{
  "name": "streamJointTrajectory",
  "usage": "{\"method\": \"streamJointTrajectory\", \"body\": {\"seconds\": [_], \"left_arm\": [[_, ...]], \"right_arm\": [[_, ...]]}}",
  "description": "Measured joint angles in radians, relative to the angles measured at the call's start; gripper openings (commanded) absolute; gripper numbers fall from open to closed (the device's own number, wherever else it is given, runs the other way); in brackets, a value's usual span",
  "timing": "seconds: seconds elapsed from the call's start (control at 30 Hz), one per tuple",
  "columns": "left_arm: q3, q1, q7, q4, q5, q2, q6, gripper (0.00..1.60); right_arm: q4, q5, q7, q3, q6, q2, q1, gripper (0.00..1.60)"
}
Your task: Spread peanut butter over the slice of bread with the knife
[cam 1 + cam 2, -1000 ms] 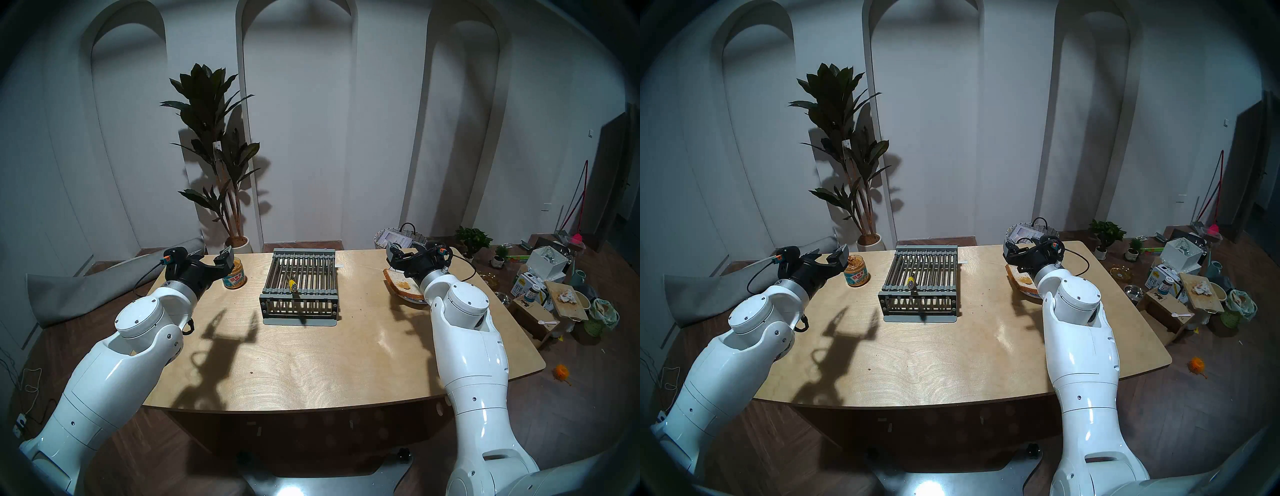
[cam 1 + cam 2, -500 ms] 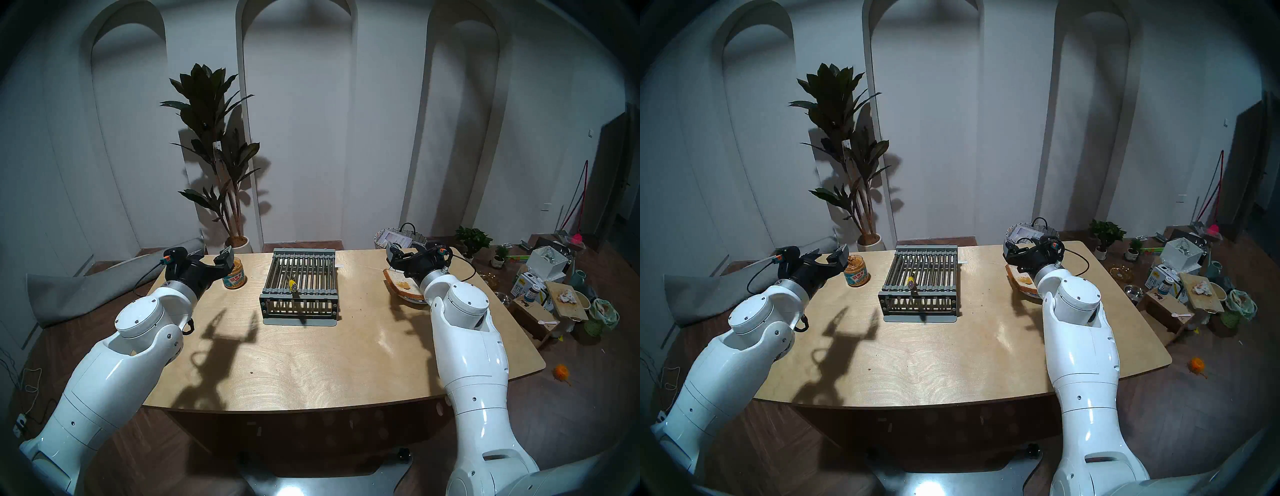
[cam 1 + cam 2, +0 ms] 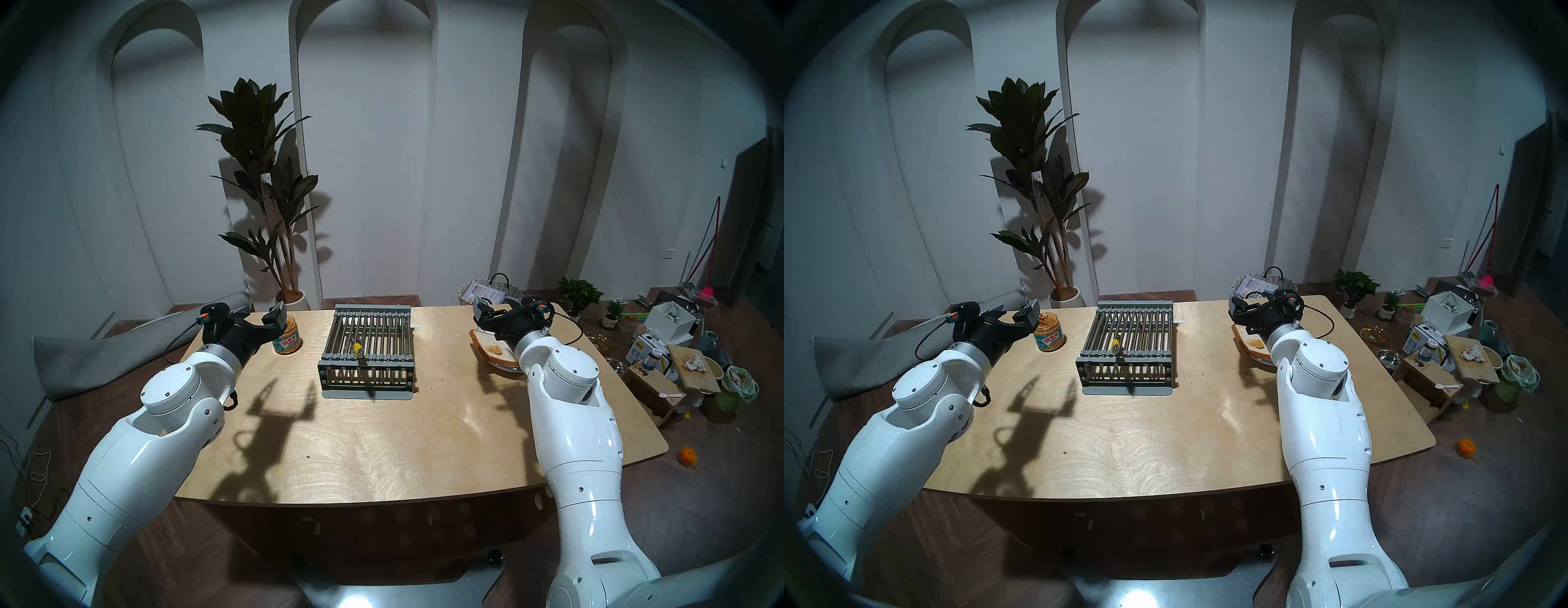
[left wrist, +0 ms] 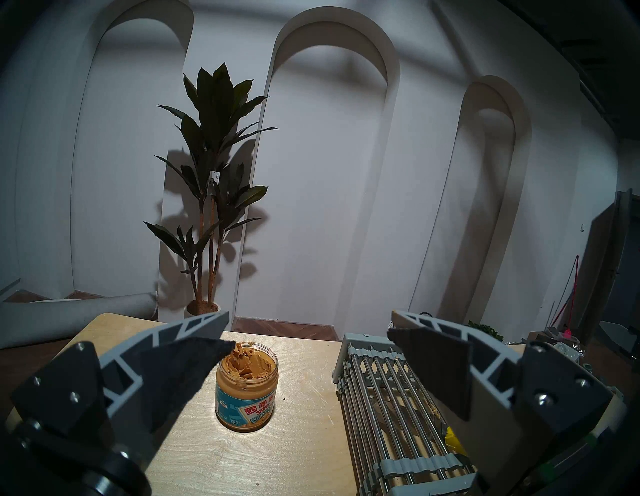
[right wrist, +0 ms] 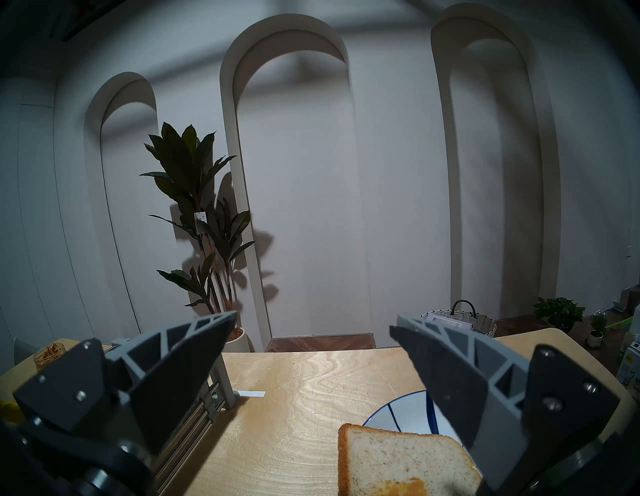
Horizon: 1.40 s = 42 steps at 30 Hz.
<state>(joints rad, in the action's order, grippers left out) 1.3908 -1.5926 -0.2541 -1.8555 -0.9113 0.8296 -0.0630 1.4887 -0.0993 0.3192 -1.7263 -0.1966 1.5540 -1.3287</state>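
Looking across the desk (image 3: pixel 382 446), we have both claws spread wide and holding nothing. Our left claw (image 4: pixel 308 341) hangs at the left of the head view, above and just beside the open jar of peanut butter (image 4: pixel 247 388). Our right claw (image 5: pixel 313 327) hangs at the right, above the slice of bread (image 5: pixel 398 460) on the white blue-striped plate (image 5: pixel 405 410). A small tan smear already sits on the bread, near the bottom edge of the right wrist view. The knife (image 3: pixel 359 350) lies on the grey slatted rack (image 3: pixel 368 339) at mid-frame, yellow handle toward us, its blade running along the bars.

We see several ways this could go wrong:
- The knife lies low among the bars, so a claw coming down may clamp a bar with it, or push it through a gap.
- The handle is narrow, so a loose pinch may let the blade twist while scooping.
- The jar stands free, so a sideways scoop may tip or slide it.
- The bread overhangs the plate's near rim, so a hard stroke may drag or tear it.
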Motion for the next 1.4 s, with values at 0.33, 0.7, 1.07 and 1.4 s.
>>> {"method": "streamJointTrajectory", "body": {"seconds": [0.33, 0.7, 1.07, 1.4], "left_arm": [[0.000, 0.000, 0.000, 0.000, 0.000, 0.000, 0.000, 1.60], [0.001, 0.000, 0.000, 0.000, 0.001, 0.001, 0.000, 1.60], [0.001, 0.000, 0.000, 0.000, 0.001, 0.001, 0.000, 1.60], [0.001, 0.000, 0.001, 0.000, 0.001, 0.001, 0.000, 1.60]], "right_arm": [[0.000, 0.000, 0.000, 0.000, 0.000, 0.000, 0.000, 1.60], [0.000, -0.001, 0.000, 0.000, 0.000, 0.000, 0.000, 1.60], [0.000, -0.001, 0.000, 0.000, 0.000, 0.000, 0.000, 1.60], [0.000, -0.001, 0.000, 0.001, 0.000, 0.000, 0.000, 1.60]]}}
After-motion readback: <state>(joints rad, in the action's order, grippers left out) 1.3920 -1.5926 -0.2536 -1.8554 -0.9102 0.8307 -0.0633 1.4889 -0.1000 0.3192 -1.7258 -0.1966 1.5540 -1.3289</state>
